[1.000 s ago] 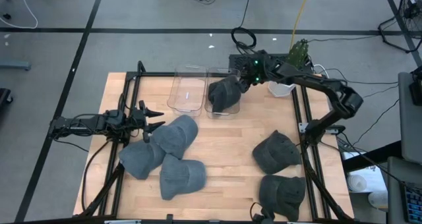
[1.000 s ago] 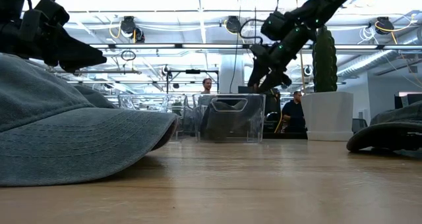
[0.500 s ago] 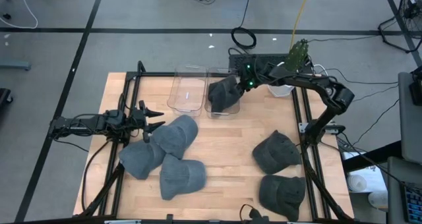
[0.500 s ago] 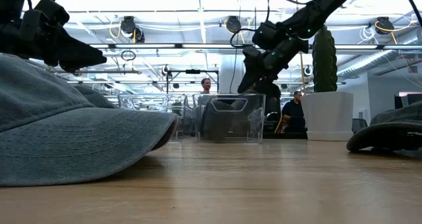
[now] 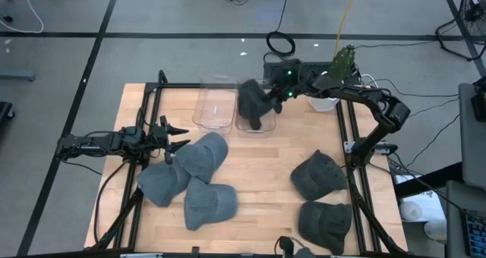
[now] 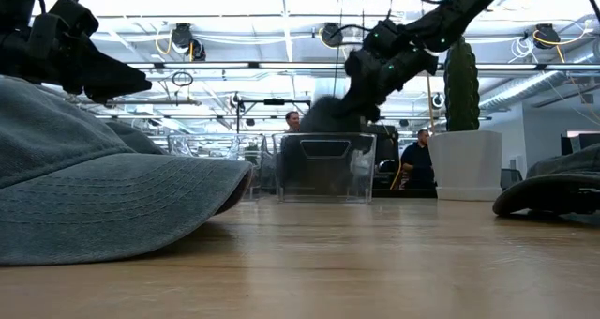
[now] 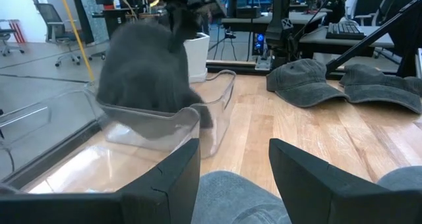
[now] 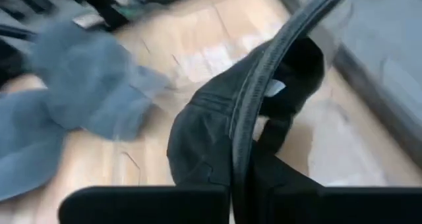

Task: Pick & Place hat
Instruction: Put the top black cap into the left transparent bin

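My right gripper [image 5: 278, 91] is shut on a dark grey hat [image 5: 253, 105] that stands up out of the right clear bin [image 5: 262, 129] at the table's far side. In the low view the hat [image 6: 323, 117] shows blurred above that bin's rim [image 6: 324, 137]. My left gripper [image 5: 181, 136] waits open at the table's left, its fingers over a grey hat [image 7: 237, 197] of the pile of three hats [image 5: 199, 174] that lie there on the wood. My right gripper pinches the hat's edge band [image 8: 241, 159] between its two shut fingers. It comes slanting down from the table's far right. The hat [image 7: 148, 69] hangs below it, raised above the rim, with its lower part still inside the bin.
A second clear bin [image 5: 215, 106] stands left of the first. Two dark hats [image 5: 319, 174] [image 5: 325, 224] lie at the table's near right. A white pot with a cactus [image 6: 464, 159] stands at the far right. Black frame rails run along both table sides.
My right gripper has gone toward the table's left onto the hat in the bin, shut on its edge and gone up. The hat has been drawn up from lying in the bin and now stands above the rim.
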Available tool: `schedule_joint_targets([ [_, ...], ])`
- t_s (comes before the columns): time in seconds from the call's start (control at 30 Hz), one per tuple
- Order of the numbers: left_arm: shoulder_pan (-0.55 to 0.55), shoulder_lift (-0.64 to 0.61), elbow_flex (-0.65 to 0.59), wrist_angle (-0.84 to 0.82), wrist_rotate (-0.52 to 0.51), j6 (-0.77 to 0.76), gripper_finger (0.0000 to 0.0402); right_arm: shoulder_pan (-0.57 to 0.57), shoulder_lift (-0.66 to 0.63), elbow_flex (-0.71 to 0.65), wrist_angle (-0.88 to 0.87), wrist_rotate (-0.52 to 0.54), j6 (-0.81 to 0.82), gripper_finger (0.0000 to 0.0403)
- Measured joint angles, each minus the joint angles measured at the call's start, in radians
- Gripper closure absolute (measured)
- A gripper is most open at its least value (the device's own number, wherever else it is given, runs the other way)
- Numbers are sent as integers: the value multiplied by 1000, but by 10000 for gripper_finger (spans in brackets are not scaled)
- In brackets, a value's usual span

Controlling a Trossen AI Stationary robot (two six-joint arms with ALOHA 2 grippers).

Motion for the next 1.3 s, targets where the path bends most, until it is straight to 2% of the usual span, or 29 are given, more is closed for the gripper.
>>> schedule_joint_targets([
  [0.13,-1,0,0,-1,0,0,210,-61,-8,42,-32,-120,-23,400],
  [0.27,0,0,0,0,0,0,210,-106,-11,118,-72,-421,-24,401],
  [0.37,0,0,0,0,0,0,210,-106,-12,155,-71,-594,31,401],
  [0.5,0,0,0,0,0,0,210,-96,-11,169,-63,-942,131,402],
  [0.53,0,0,0,0,0,0,210,-89,-11,169,-59,-985,146,402],
  [0.77,0,0,0,1,0,0,210,-54,-17,170,-23,-985,134,402],
  [1.03,0,0,0,5,0,9,210,36,-16,144,81,-959,125,402],
  [1.17,0,0,0,127,0,29,210,72,-16,144,98,-879,121,402],
  [1.3,0,0,0,301,0,-124,210,95,-16,144,103,-812,99,403],
])
